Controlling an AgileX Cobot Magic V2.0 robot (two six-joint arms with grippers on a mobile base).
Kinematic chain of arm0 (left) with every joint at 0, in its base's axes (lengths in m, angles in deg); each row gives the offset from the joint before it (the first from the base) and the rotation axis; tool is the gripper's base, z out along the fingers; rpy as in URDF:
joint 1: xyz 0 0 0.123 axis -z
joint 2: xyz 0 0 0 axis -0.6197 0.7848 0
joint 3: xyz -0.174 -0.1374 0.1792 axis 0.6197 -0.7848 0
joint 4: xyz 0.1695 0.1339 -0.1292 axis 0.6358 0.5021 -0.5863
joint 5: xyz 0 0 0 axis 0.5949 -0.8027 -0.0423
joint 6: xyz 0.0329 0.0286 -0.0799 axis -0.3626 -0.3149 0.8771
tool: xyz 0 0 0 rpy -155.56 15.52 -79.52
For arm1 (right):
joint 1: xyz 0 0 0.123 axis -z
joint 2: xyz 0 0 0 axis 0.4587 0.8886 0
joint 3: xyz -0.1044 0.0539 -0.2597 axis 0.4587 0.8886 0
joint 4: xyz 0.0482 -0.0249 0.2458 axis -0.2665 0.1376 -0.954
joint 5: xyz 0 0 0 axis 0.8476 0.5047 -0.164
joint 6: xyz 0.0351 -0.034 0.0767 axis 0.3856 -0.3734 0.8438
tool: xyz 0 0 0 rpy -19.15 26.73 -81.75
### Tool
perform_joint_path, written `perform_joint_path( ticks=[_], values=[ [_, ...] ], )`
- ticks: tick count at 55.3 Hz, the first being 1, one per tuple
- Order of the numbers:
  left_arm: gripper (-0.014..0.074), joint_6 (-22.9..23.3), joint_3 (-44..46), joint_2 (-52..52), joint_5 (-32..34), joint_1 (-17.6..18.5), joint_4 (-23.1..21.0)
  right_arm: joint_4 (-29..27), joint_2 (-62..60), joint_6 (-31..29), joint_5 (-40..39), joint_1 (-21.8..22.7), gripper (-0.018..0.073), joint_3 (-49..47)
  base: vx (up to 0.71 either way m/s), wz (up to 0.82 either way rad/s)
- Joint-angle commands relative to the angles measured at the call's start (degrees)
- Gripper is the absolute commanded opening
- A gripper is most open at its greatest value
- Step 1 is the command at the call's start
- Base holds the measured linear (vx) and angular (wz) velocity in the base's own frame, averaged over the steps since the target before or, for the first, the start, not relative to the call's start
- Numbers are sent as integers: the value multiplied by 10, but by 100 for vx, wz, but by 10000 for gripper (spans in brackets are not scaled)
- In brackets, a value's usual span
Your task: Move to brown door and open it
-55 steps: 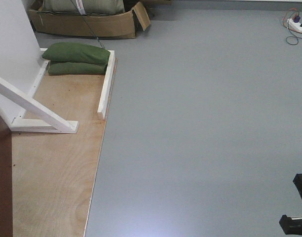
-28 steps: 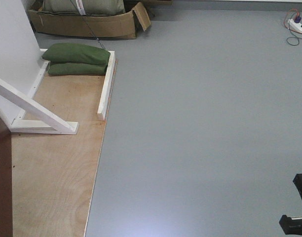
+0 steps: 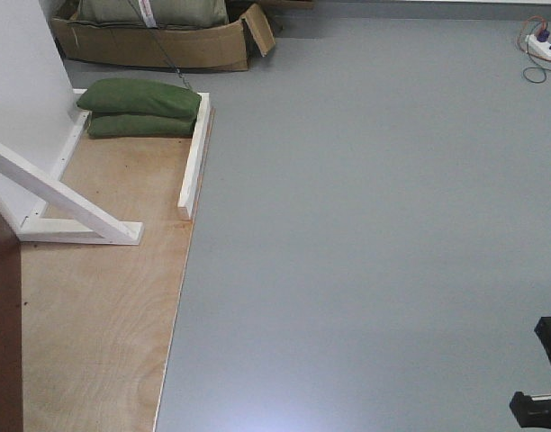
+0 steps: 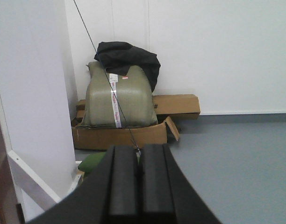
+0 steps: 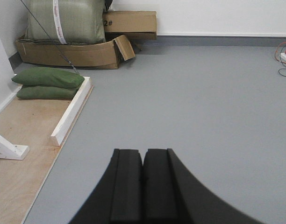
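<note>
Leftward, brown door edge; white brace beside, green sandbags beyond.

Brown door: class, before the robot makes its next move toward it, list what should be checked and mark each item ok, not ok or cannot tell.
1. Brown door fully in view: not ok, only a sliver shows at the front view's left edge.
2. Door open or shut: cannot tell.
3. Left tool free: ok, shut on nothing.
4. Right tool free: ok, shut on nothing.
5. Space beside the door free: not ok, a white brace stands on the plywood board right next to it, with green sandbags farther back.
</note>
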Motion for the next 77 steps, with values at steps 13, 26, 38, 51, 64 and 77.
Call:
perform_joint_path(
  ticks=[13, 26, 38, 51, 64, 77],
  values=[
    [137, 15, 188, 137, 104, -1, -5, 2, -3, -4, -44, -1, 0, 2, 0, 0],
    [137, -8, 420, 266, 38, -1, 43, 2, -3, -4, -44, -1, 0, 2, 0, 0],
    [137, -98, 575, 316, 3, -1, 150, 2, -3, -4, -44, -1, 0, 2, 0, 0],
    [137, -148, 696, 327, -99, -25, 336, 2, -3, -4, -44, -1, 0, 2, 0, 0],
    [137, -38, 779, 335, -304, -110, 501, 2, -3, -4, -44, -1, 0, 2, 0, 0],
    [137, 270, 792, 344, -478, -156, 719, 2, -3, -4, -44, -1, 0, 2, 0, 0]
  ],
)
